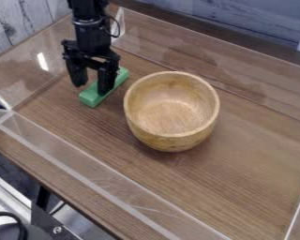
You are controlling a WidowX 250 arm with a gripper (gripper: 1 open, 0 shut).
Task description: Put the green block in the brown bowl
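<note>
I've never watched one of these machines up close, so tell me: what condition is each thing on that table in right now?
gripper: open, pointing down, fingers straddling the green block.
green block: lying flat on the table, not lifted.
brown bowl: upright, empty.
table: wooden, bare right of the bowl.

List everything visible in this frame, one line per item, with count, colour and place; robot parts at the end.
green block: one, bright green, lying flat on the table just left of the bowl, under the gripper.
brown bowl: one, light-brown wood, upright near the table's middle, nothing inside.
table: one, dark wood grain, with a clear raised edge around it.
gripper: one, black, pointing down, fingers open on either side of the block's middle.
</note>
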